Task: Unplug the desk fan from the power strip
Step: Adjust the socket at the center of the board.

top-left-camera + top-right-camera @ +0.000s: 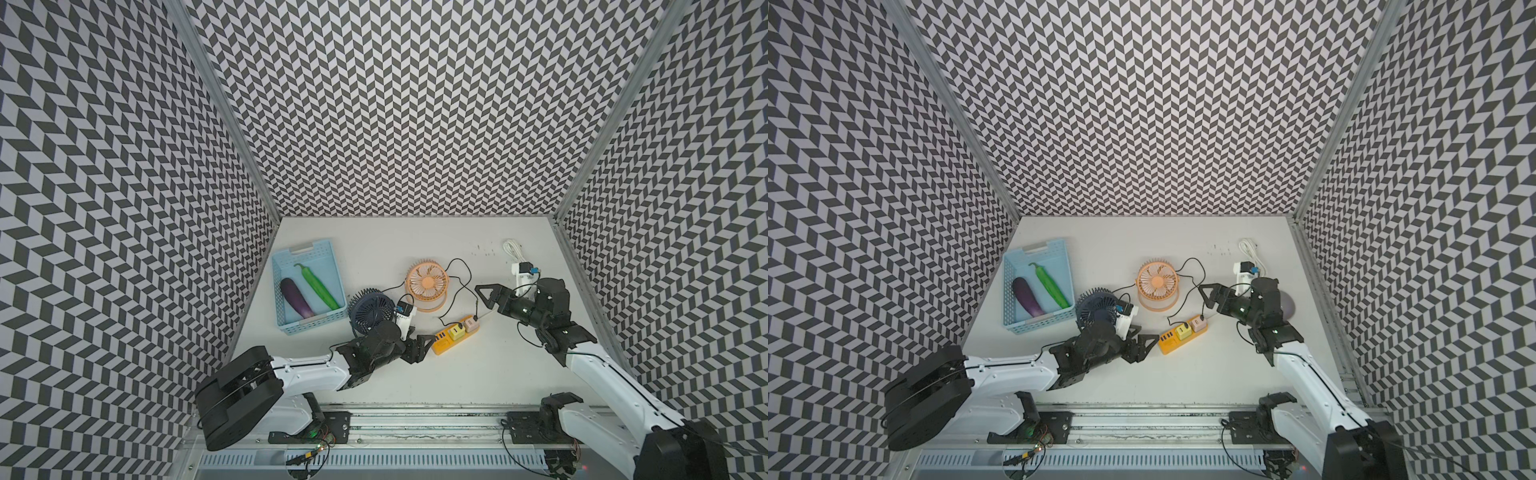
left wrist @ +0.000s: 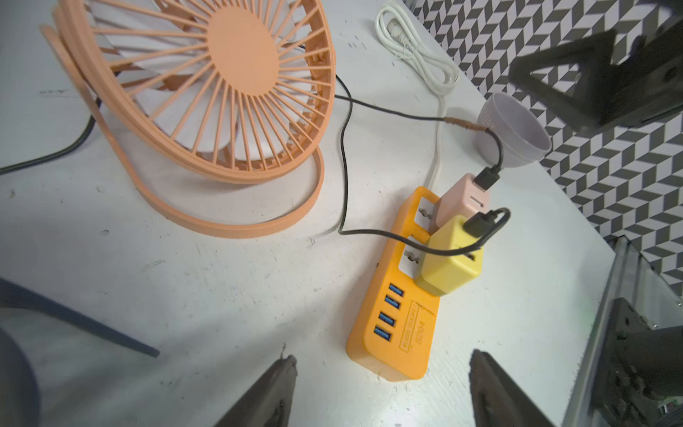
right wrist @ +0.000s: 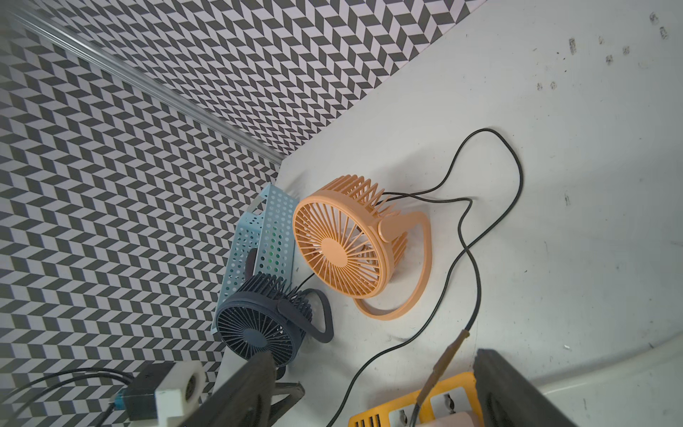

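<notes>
The orange power strip lies mid-table with a yellow adapter and a pink adapter plugged in, each holding a black cord. Both cords run toward the orange desk fan. A dark blue fan stands to its left. I cannot tell which cord belongs to which fan. My left gripper is open, its tips either side of the strip's near end without touching. My right gripper hangs open above the pink adapter's cord.
A light blue basket at the back left holds an eggplant and a green vegetable. A coiled white cord and a lilac cup sit by the right wall. Patterned walls enclose three sides.
</notes>
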Robot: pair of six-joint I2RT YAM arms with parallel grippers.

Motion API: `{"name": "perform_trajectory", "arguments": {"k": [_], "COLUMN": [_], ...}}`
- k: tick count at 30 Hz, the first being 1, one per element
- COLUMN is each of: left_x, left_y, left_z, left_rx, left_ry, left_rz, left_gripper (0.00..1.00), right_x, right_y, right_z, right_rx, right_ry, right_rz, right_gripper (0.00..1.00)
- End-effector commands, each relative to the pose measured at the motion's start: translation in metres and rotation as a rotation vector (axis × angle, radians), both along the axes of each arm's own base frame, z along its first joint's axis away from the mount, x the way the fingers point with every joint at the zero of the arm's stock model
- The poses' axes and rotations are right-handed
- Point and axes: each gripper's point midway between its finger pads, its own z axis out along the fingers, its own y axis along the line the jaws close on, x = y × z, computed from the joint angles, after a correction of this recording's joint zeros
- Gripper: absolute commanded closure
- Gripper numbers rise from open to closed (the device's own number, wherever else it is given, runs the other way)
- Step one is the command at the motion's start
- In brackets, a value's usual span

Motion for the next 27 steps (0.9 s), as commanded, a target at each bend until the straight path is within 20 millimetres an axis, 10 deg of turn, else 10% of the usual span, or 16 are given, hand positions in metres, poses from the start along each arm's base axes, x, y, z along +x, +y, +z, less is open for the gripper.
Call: {"name": "perform_trajectory", "arguments": {"k": [1,27], "left_x": [0.003,-0.015], "left_y": [-0.014,-0.060], "left_z": [0.012,-0.044], "left_rx": [-0.019,0.139], "left_ry": [-0.087,-0.160], "left_rz": [-0.030,-0.173], "left_gripper": [0.29,0.45], "right_x": [-0.005,-0.037], "right_y": [0.000,0.005], "right_z": [0.001,-0.050], "right_rx": [-0.007,0.071], "right_ry": [-0.017,0.127], "right_rz": [0.001,0.019], "right_gripper": [0.12,0.14]}}
